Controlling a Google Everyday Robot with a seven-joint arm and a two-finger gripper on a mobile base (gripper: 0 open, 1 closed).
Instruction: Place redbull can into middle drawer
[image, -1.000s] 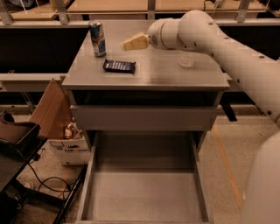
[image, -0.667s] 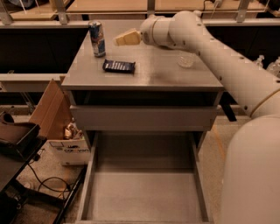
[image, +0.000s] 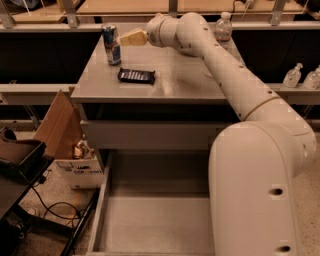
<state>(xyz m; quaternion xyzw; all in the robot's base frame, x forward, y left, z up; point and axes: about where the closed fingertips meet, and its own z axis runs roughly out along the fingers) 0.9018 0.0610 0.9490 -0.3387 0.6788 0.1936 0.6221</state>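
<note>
The robot arm (image: 235, 85) is the biggest thing in view, rising at the cabinet's right front corner and reaching over the top toward the back left.

The grey cabinet (image: 175, 82) has a flat top that carries the small items. Below its top, the middle drawer (image: 102, 200) is pulled fully out toward the camera, its wide flat floor bare and its low side walls showing. Between that drawer and the cabinet top, an upper drawer front (image: 150, 135) sits closed, a plain grey panel.

A cardboard box (image: 57, 125) leans on the floor just beside the cabinet's left side.

A clear water bottle (image: 223, 27) stands upright at the back right of the cabinet top, behind the arm. A dark snack packet (image: 136, 75) lies flat on the left half of the top, nearer the front edge.

The redbull can (image: 111, 44) stands upright at the back left of the cabinet top, behind the packet and apart from it.

The gripper (image: 131, 38) hangs above the back left of the top, just right of the can and pointed at its upper part; contact cannot be told, but the gripper is spread open.
</note>
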